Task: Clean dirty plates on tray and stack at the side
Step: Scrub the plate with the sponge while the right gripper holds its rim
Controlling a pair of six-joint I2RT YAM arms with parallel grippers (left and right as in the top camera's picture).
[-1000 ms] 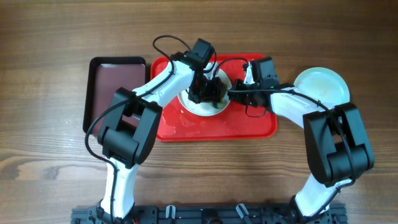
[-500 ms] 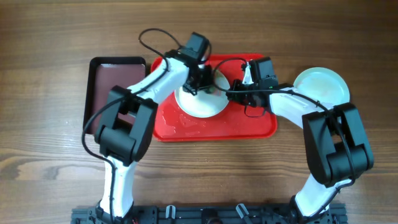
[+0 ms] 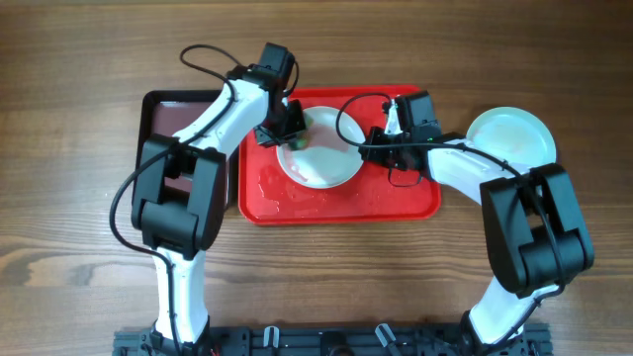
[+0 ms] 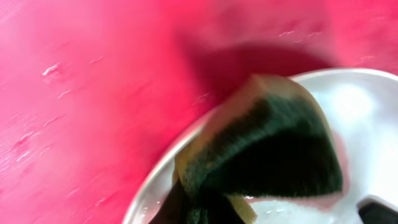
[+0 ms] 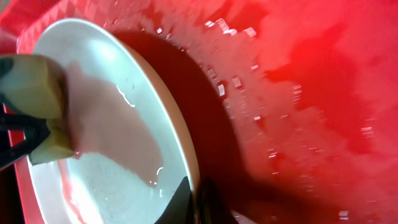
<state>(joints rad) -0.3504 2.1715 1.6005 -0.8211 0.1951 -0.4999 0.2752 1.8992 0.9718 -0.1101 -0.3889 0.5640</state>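
Note:
A white plate (image 3: 321, 160) lies on the red tray (image 3: 406, 203). My left gripper (image 3: 285, 127) is shut on a yellow sponge with a dark green face (image 4: 273, 149) and holds it on the plate's left rim (image 4: 158, 183). My right gripper (image 3: 374, 148) is shut on the plate's right rim; its fingers pinch the edge in the right wrist view (image 5: 194, 202). The plate's inside (image 5: 106, 155) is wet, and the sponge (image 5: 34, 93) shows at its far side. A white plate (image 3: 509, 136) lies on the table to the right of the tray.
A smaller dark brown-black tray (image 3: 183, 138) lies just left of the red tray, under my left arm. The red tray's floor (image 5: 298, 93) is wet with water drops. Cables loop above both wrists.
My left gripper has carried the sponge leftward, from the plate's middle to its left rim. My right gripper has stayed on the right rim.

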